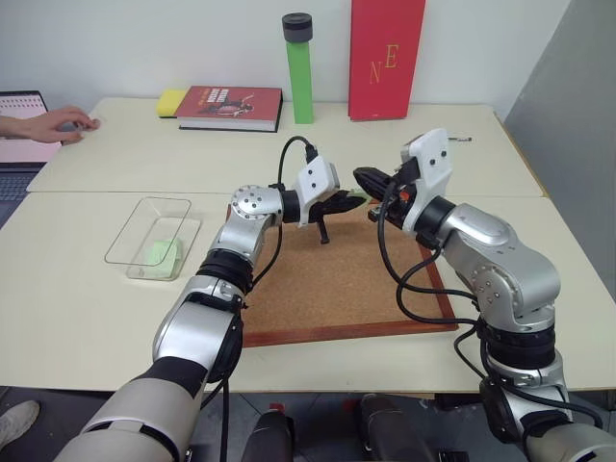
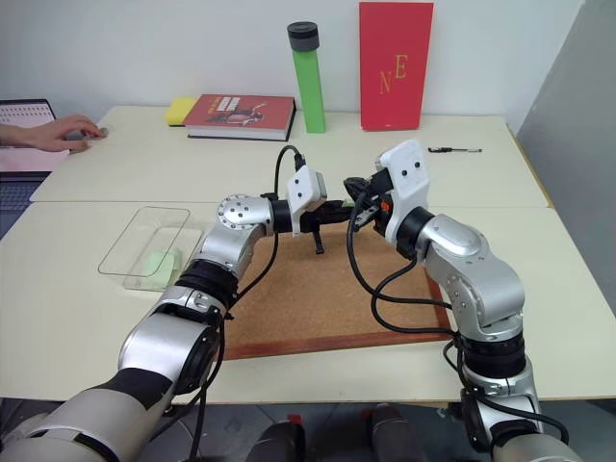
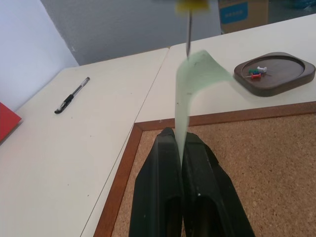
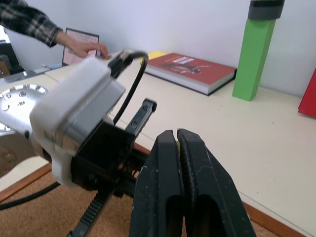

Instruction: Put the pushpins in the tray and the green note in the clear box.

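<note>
The left gripper (image 3: 178,140) has its fingers clamped on the green note (image 3: 195,79), which curls up over the corkboard (image 3: 276,168), and the right gripper (image 4: 177,140), fingers pressed together, holds a yellow-headed pushpin (image 3: 189,19) whose tip just meets the note's upper edge. The left wrist view brings in the tray (image 3: 276,74) beyond the corkboard frame with several pushpins (image 3: 256,73) lying in it. From the head, the clear box (image 1: 154,236) sits well off to the robot's left, something pale green already inside.
</note>
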`<state>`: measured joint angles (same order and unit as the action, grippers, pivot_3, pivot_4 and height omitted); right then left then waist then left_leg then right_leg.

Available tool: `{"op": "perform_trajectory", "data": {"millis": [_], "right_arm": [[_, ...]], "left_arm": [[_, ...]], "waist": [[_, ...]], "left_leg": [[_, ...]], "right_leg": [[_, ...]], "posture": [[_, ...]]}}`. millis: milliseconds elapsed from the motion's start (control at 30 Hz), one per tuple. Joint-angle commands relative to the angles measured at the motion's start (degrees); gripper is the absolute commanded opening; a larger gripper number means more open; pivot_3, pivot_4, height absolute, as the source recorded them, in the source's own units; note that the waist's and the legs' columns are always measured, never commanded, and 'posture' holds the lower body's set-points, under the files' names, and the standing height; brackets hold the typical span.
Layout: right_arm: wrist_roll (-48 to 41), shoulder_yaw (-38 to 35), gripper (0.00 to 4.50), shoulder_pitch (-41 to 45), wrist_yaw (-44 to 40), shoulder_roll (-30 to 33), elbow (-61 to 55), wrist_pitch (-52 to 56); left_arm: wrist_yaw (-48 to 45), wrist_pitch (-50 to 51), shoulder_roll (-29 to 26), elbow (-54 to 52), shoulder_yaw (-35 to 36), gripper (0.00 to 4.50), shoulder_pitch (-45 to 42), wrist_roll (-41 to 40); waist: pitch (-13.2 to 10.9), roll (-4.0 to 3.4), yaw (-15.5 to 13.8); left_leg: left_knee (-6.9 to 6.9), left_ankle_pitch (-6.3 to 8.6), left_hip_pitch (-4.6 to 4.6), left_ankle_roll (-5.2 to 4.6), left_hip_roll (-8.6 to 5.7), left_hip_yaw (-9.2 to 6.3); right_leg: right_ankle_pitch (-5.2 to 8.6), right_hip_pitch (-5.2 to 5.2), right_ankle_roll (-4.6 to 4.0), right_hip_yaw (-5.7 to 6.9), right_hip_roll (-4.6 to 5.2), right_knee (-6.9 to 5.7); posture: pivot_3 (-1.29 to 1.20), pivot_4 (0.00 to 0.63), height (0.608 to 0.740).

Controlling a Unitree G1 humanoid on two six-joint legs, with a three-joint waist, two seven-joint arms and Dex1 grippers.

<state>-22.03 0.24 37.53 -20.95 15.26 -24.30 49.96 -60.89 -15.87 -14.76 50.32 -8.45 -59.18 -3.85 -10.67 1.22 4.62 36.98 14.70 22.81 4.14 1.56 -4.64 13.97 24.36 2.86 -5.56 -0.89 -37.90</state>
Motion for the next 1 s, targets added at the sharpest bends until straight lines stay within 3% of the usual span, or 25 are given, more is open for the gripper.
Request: {"op": "perform_trajectory", "data": {"millis": [33,200,367,500,633,767,967,1000], "right_arm": [[-2.8,-3.7,0.00,1.4,1.6,0.4,-5.4,2.2],[-5.3,-9.3,0.00,-2.7,2.4,5.0,-12.1,6.7],[-3.7,-14.9,0.00,-15.6,2.2,13.8,-18.0,9.2],[2.3,-13.8,0.00,-28.9,1.9,21.5,-18.7,5.8],[8.6,-10.6,0.00,-36.6,2.4,25.6,-14.6,0.4],[13.5,-7.8,0.00,-41.0,1.7,28.8,-10.0,-4.3],[16.3,-7.8,0.00,-41.2,2.1,27.7,-4.0,-8.1],[16.5,-7.8,0.22,-41.0,2.1,27.5,-3.1,-8.6]], "left_arm": [[1.3,-1.4,0.5,-0.5,0.9,0.05,-0.5,0.1],[2.2,-1.5,0.0,-1.6,1.2,0.05,0.5,0.1],[3.1,-0.5,-2.1,-6.0,1.6,0.05,3.5,0.1],[3.3,1.1,-3.4,-11.4,1.3,0.05,6.2,-0.2],[3.1,1.9,-3.9,-15.2,0.4,0.05,7.4,0.4],[3.2,2.6,-4.0,-17.4,-0.1,0.05,7.6,0.6],[3.8,3.3,-4.1,-18.4,-0.1,0.05,7.9,0.9],[3.8,3.5,-4.1,-18.6,-0.2,0.02,8.0,1.0]], "waist": [[0.0,0.00,0.0],[0.0,0.00,-0.1],[0.0,0.00,-0.6],[0.0,0.00,-1.1],[0.0,0.02,-1.2],[0.0,0.05,-1.3],[0.0,0.05,-1.2],[0.0,0.05,-1.2]], "left_leg": [[0.00,0.00,0.00,0.00,0.00,0.00],[0.00,0.00,0.01,0.00,-0.01,-0.01],[-0.03,0.00,0.01,0.00,-0.04,-0.02],[-0.02,0.00,-0.01,0.00,-0.03,-0.01],[0.04,0.00,-0.12,0.00,-0.05,0.03],[0.06,-0.01,-0.36,-0.01,-0.05,0.07],[0.06,-0.02,-0.40,-0.02,-0.05,0.09],[0.06,-0.02,-0.39,-0.02,-0.05,0.08]], "right_leg": [[0.00,0.00,0.00,0.00,0.00,0.00],[0.00,0.00,0.00,0.00,0.00,0.00],[0.00,-0.03,0.00,-0.01,0.02,0.02],[0.01,-0.02,0.00,-0.02,0.02,-0.01],[0.01,-0.11,0.02,-0.07,0.02,-0.03],[-0.01,-0.29,0.06,-0.13,0.00,-0.06],[-0.02,-0.29,0.08,-0.16,-0.01,-0.10],[-0.02,-0.30,0.08,-0.15,-0.02,-0.09]], "posture": [[0.00,0.150,0.740],[0.00,0.150,0.740],[0.00,0.150,0.740],[0.00,0.150,0.740],[0.00,0.150,0.740],[0.00,0.150,0.740],[0.00,0.150,0.740],[0.00,0.150,0.740]]}}
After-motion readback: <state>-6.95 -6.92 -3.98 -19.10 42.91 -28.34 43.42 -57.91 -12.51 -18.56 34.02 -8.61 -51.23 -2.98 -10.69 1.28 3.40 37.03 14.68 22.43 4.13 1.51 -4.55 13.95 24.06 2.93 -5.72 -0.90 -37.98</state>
